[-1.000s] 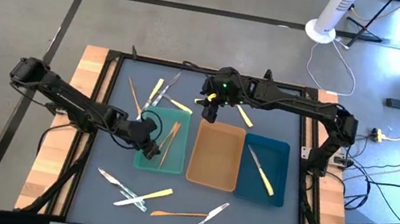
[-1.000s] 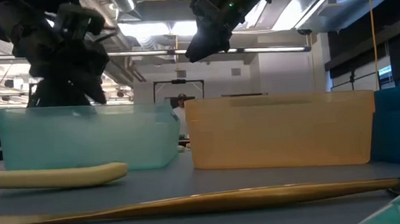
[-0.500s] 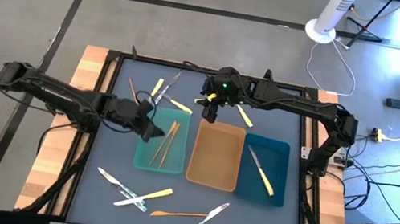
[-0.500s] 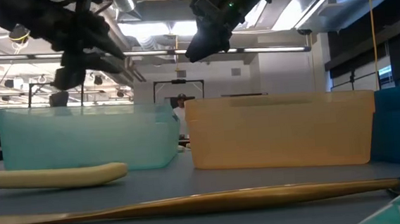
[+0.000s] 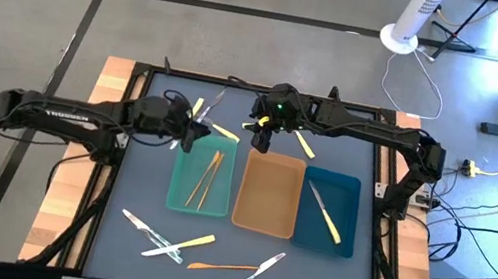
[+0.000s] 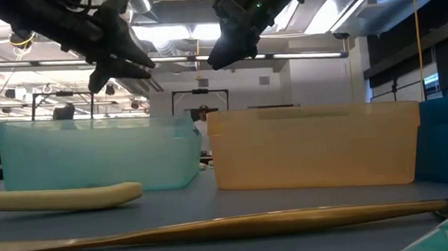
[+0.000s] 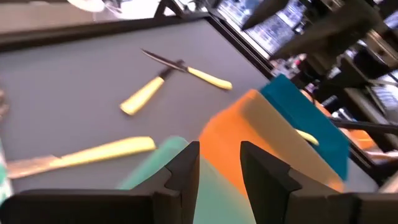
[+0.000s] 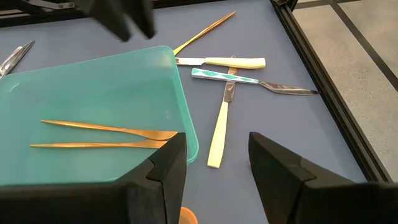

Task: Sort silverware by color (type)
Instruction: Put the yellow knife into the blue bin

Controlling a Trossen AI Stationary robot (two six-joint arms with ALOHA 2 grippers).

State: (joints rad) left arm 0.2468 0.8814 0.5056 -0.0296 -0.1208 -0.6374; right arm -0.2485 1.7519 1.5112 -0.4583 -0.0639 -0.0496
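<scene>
Your left pincer (image 5: 197, 132) is swinging up and away from the teal tray (image 5: 181, 194) toward the far utensils, fingers parted and holding nothing. That is leaving two gold utensils (image 5: 205, 178) lying inside the tray, so those are looking sorted. They are lying side by side, long axes running near-to-far along the tray. Your right pincer (image 5: 261, 143) is hovering over the worktop (image 5: 140, 182) beyond the tan tray (image 5: 264, 221), parted and empty.

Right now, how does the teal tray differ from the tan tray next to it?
The teal tray holds two gold utensils; the tan tray is empty. The teal tray lies nearer the left pincer, the tan tray below the right pincer. Both are rectangular and lie flat, side by side.
</scene>
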